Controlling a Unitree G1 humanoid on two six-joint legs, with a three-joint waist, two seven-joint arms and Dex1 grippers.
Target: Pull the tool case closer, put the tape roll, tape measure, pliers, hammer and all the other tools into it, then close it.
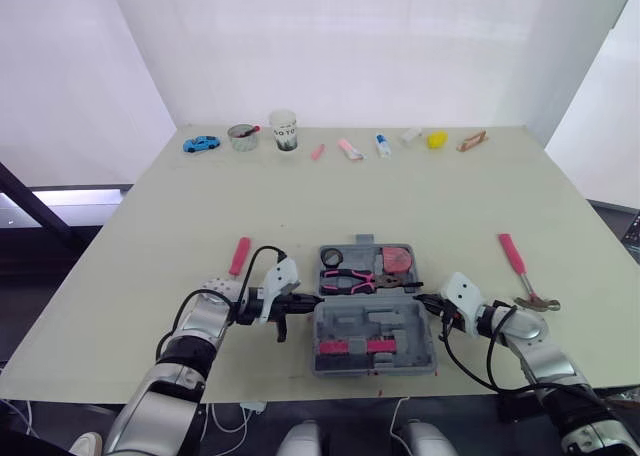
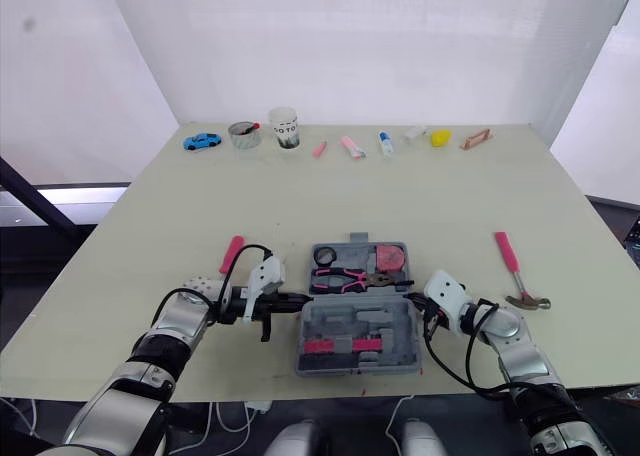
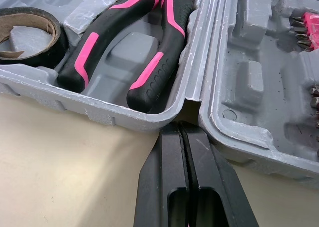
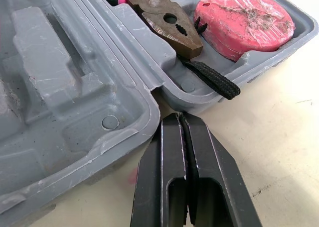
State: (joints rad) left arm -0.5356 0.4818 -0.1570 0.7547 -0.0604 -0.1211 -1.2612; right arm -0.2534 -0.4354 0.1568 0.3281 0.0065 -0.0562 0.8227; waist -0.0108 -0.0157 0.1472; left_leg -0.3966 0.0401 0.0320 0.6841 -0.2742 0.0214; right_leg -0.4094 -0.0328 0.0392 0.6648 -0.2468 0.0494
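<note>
The grey tool case (image 1: 372, 328) lies open near the table's front edge. Its far half holds a black tape roll (image 3: 30, 33), pink-and-black pliers (image 3: 149, 48) and a pink tape measure (image 4: 244, 20). The near half carries pink bits (image 1: 355, 347). My left gripper (image 1: 306, 300) is shut on nothing, its tips at the case's left hinge notch (image 3: 187, 110). My right gripper (image 1: 426, 300) is also shut and empty, its tips at the right hinge end. A pink-handled hammer (image 1: 522, 269) lies on the table to the right of the case. A pink-handled tool (image 1: 240, 256) lies to the left.
Along the far edge stand a blue toy car (image 1: 201, 143), a small bowl (image 1: 242, 136), a paper cup (image 1: 284, 131), several small pink and white items and a yellow object (image 1: 436, 139). The case sits close to the front table edge (image 1: 300, 394).
</note>
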